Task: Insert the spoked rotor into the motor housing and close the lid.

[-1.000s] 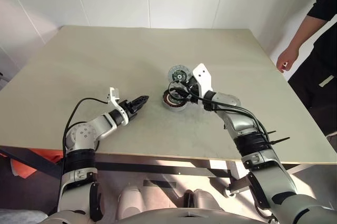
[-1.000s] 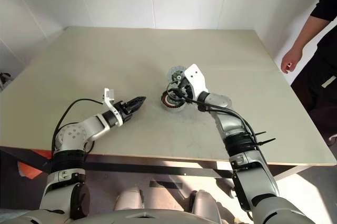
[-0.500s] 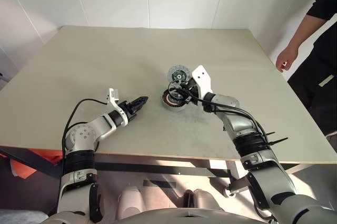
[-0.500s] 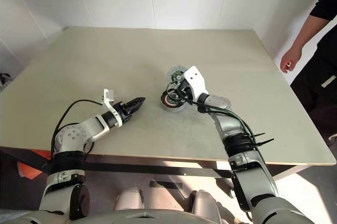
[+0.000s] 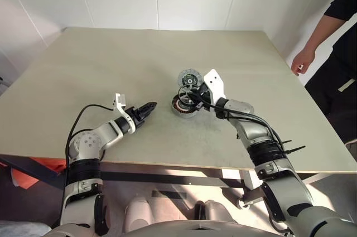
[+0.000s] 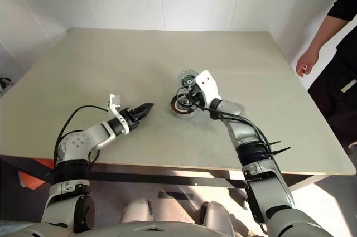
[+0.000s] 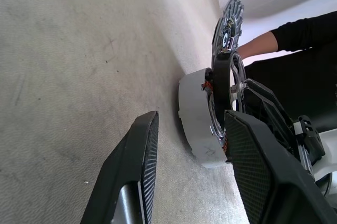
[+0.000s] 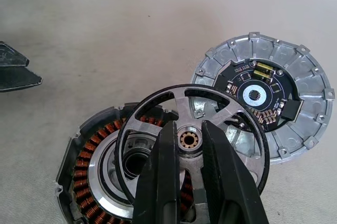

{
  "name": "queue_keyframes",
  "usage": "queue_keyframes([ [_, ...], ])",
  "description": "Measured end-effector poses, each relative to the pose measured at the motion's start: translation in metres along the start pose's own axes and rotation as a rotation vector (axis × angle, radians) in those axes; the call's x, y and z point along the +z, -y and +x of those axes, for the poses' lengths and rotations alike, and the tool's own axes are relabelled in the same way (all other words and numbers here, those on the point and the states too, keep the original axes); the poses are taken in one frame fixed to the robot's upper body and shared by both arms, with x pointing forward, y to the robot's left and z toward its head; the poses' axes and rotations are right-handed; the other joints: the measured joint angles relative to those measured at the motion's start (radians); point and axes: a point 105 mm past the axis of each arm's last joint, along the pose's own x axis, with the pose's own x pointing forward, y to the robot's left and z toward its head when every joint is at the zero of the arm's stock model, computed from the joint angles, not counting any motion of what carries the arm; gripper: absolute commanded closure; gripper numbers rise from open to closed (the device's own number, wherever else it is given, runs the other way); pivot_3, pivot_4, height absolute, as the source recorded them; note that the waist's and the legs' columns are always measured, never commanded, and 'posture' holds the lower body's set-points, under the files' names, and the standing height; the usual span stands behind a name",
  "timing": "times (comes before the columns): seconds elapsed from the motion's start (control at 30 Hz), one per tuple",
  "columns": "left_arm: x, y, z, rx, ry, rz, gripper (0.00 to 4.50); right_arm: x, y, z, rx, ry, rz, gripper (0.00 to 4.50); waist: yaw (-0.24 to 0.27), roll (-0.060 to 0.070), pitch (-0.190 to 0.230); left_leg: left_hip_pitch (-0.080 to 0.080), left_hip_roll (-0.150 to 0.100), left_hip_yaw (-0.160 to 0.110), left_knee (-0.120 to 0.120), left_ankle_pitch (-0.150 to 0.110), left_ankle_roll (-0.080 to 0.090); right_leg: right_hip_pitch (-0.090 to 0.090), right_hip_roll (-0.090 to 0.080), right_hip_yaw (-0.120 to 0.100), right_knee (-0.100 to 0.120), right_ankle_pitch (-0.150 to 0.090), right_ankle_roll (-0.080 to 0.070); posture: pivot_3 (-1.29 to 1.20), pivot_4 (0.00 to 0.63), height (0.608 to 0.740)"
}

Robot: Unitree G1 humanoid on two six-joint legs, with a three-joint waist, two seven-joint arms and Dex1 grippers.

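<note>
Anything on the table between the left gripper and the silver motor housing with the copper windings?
No. In the left eye view, only bare beige table separates the left gripper from the silver, copper-wound motor housing; the left wrist view shows the same.

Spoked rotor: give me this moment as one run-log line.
spoked rotor: gripped by right tool, above motor housing, not seated | lid: on table | left tool: open, idle

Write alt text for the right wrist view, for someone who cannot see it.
The right gripper pinches the spoked rotor at its pale hub, holding it over the open motor housing with its ring of copper windings. The lid lies flat on the table just beyond, circuit board facing up, and the left gripper's dark fingers show at one edge.
</note>
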Motion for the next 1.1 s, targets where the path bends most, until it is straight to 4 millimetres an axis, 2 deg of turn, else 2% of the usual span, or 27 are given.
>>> queue_keyframes([
  [0.27,-0.002,-0.001,0.001,0.011,-0.007,0.008,2.41,0.021,-0.006,-0.010,0.048,0.044,-0.029,4.19,0.000,0.000,0.000,0.000,0.000,0.000,0.000,-0.001,0.002,0.000,0.000,0.000,0.000,0.000,0.000,0.00,0.000,0.740],
  [0.37,-0.002,-0.001,0.001,0.012,-0.010,0.009,2.41,0.017,-0.011,-0.013,0.067,0.025,-0.016,4.19,0.000,0.000,0.000,0.000,0.000,0.000,0.000,-0.001,0.003,0.000,0.000,0.000,0.000,0.000,0.000,0.00,0.000,0.740],
  [0.5,-0.003,-0.002,0.001,0.014,-0.013,0.011,2.41,0.002,-0.020,-0.013,0.083,-0.011,0.019,4.19,0.000,0.000,0.000,0.000,0.000,0.000,0.000,-0.001,0.003,0.000,0.000,0.000,0.000,0.000,0.000,0.00,0.000,0.740],
  [0.9,-0.006,-0.005,0.000,0.025,-0.022,0.010,2.41,0.005,-0.026,-0.008,0.098,-0.002,0.018,4.19,-0.001,0.000,0.000,0.001,0.000,0.000,0.000,-0.001,0.003,0.000,0.000,0.000,0.000,0.000,0.000,0.00,0.000,0.740],
  [1.1,-0.008,-0.006,0.000,0.027,-0.024,0.006,2.41,0.015,-0.025,-0.004,0.102,0.020,0.005,4.19,-0.001,0.000,0.000,0.001,0.000,0.000,0.000,-0.001,0.003,0.000,0.000,0.000,0.000,0.000,0.000,0.00,0.000,0.740],
])
